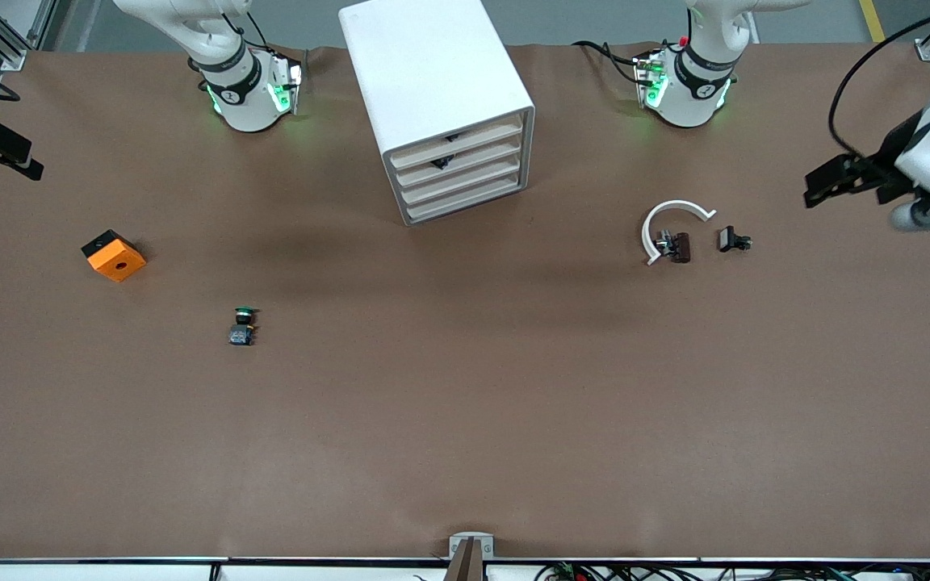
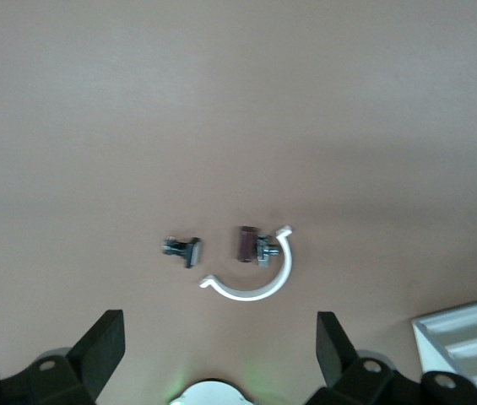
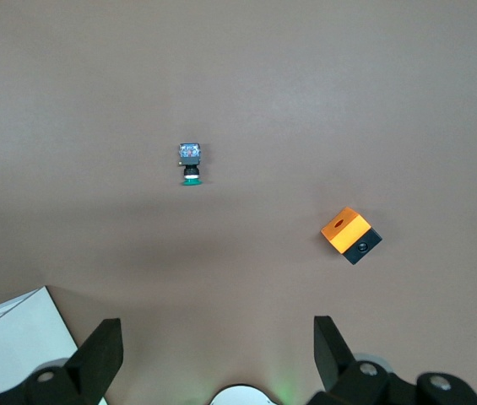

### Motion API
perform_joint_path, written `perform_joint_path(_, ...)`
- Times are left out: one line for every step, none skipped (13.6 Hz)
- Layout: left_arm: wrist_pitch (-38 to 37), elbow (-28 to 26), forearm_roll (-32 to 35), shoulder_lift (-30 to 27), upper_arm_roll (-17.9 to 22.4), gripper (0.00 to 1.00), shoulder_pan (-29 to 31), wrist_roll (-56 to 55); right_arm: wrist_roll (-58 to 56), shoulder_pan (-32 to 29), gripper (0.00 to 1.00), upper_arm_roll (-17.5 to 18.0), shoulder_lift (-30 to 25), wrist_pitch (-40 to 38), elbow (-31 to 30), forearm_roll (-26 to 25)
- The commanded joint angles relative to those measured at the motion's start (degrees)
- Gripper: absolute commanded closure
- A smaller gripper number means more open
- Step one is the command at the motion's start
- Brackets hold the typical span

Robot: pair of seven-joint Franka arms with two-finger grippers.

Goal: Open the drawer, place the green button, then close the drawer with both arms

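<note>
The button [image 1: 243, 325], green cap on a black body with a bluish base, lies on the brown table toward the right arm's end; the right wrist view also shows the button [image 3: 190, 163]. The white cabinet [image 1: 433, 73] stands between the arm bases. Its stack of cream drawer fronts [image 1: 458, 173] is all pushed in. My right gripper [image 3: 218, 350] hangs open and empty, high over the table near its base, well clear of the button. My left gripper [image 2: 221, 346] is open and empty too, high over the left arm's end.
An orange cube [image 1: 114, 255] with a hole sits beside the button, closer to the right arm's end. Toward the left arm's end lie a white curved clip [image 1: 672, 222], a dark brown part [image 1: 680, 247] and a small black clip-like part [image 1: 733, 240].
</note>
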Motion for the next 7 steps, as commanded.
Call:
perform_joint_path(1.0,3.44,-2.1,6.58,-0.86,0.0,-2.47,-4.88,0.73,-0.78,0.0,0.51,0.31,-0.79,1.24,0.33)
perform_joint_path(2.75,3.44,-2.8,8.68,-1.12,0.0,-4.14,-8.65,0.64,-0.43,0.0,0.6,1.45,-0.52,1.15,0.5)
perform_joint_path(3.99,3.44,-2.98,10.45,-1.12,0.0,-6.07,-11.91,0.72,0.18,0.0,0.86,3.63,-0.35,1.24,0.59)
perform_joint_path(4.87,3.44,-3.16,11.94,-1.12,0.0,-8.0,-15.16,1.25,1.32,0.0,0.95,6.01,-0.34,1.33,0.51)
perform_joint_path(6.44,3.44,-3.24,13.52,-1.12,0.0,-9.67,-18.59,0.56,2.03,0.0,0.95,6.46,0.26,1.24,0.59)
perform_joint_path(8.2,3.44,-4.72,15.28,-1.12,0.0,-11.34,-22.97,0.2,2.3,0.0,1.04,6.64,0.79,0.46,0.59)
perform_joint_path(9.17,3.53,-6.39,17.3,-1.12,0.0,-12.75,-28.24,1.24,4.04,0.0,1.04,6.56,2.63,-1.81,0.16)
